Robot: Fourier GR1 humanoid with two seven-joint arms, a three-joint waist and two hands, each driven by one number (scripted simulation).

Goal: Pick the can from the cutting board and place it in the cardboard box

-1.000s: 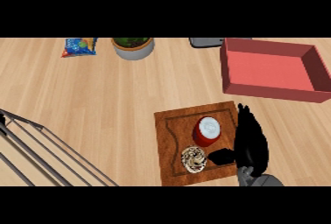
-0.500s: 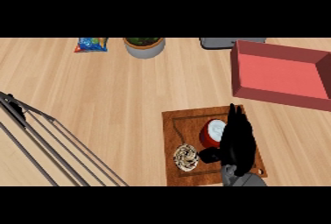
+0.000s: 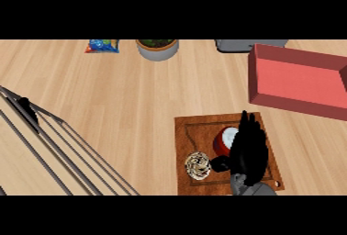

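reaching over the cutting board (image 3: 196,126), the right hand (image 3: 247,149) has straight fingers beside the can (image 3: 225,139); a glancing touch could tip it toward the cookie (image 3: 198,165), far from the cardboard box (image 3: 298,82).

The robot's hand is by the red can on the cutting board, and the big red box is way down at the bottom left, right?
Not quite. The right hand is at the can on the cutting board, but the head view shows the red box at the upper right, beyond the board, not the bottom left.
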